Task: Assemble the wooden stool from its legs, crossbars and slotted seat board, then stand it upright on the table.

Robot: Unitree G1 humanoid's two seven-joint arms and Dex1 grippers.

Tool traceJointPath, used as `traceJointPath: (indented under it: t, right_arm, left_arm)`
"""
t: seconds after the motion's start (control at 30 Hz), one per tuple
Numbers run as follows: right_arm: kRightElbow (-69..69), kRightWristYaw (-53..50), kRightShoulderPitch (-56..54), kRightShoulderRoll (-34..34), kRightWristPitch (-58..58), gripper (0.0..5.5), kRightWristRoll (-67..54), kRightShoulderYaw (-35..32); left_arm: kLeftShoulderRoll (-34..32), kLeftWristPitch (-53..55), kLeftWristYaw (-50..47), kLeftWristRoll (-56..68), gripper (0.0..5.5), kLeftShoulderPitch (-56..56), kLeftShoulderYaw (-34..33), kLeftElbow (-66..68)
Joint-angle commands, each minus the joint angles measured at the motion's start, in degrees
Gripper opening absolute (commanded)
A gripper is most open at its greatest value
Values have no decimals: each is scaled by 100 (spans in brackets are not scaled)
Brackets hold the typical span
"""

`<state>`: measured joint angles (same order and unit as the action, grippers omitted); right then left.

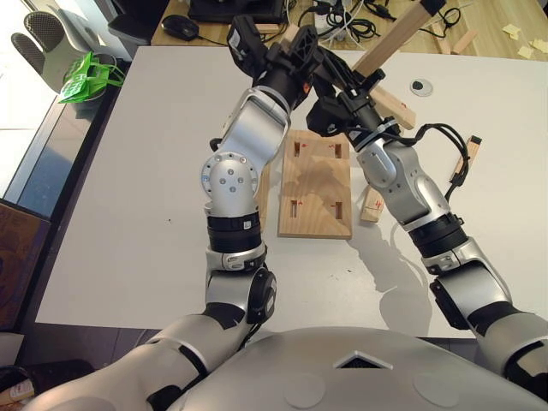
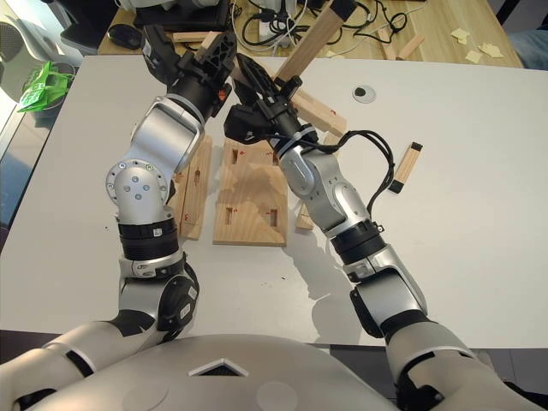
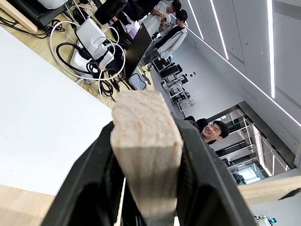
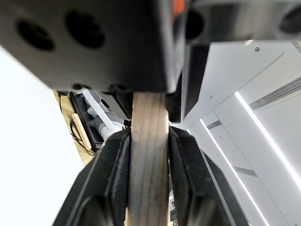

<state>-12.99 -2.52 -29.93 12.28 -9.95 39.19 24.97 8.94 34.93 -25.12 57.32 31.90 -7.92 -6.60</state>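
The slotted seat board lies flat mid-table. Above its far edge both arms meet. My left gripper is shut on a long wooden bar, whose end stands out between the black fingers. Close beside it, my right gripper is shut on the same bar, which is joined to a long wooden leg that slants up and away toward the back right; the right wrist view shows the bar clamped between both pads. A slotted bar lies left of the board, partly under my left arm.
Loose wooden parts lie right of the board: a small piece and a short stick. A round disc sits back right, a green bag off the left edge, and cables behind.
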Motion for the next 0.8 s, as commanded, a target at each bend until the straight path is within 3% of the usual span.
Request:
traceJointPath:
  t: [0.03, 0.27, 0.37, 0.43, 0.53, 0.7, 0.8]
  right_arm:
    - [-1, 586, 90, 64, -282, 173, -288, 179]
    - [296, 1433, 428, 292, -576, 285, -783, 244]
    - [700, 2118, 683, 539, -648, 336, -1306, 181]
    - [1061, 2702, 903, 761, -485, 341, -1825, 63]
    - [1712, 3789, 1274, 1193, 158, 286, -2844, -147]
    - [3225, 5752, 1898, 2202, 2915, 205, -5518, -698]
    - [3749, 6584, 2086, 2989, 4016, 150, -6380, -798]
  left_arm:
    - [413, -292, -223, -65, 109, 476, -159, 72]
    - [309, -504, -329, -285, 102, 466, -164, 169]
    - [10, -660, -120, -716, 102, 595, -78, 199]
    - [-247, -750, 118, -1108, 102, 702, 21, 192]
    - [-529, -817, 429, -1593, 102, 746, 103, 150]
    - [-783, -704, 812, -1988, 102, 634, 75, 10]
    - [-803, -657, 923, -2065, 102, 621, 9, 0]
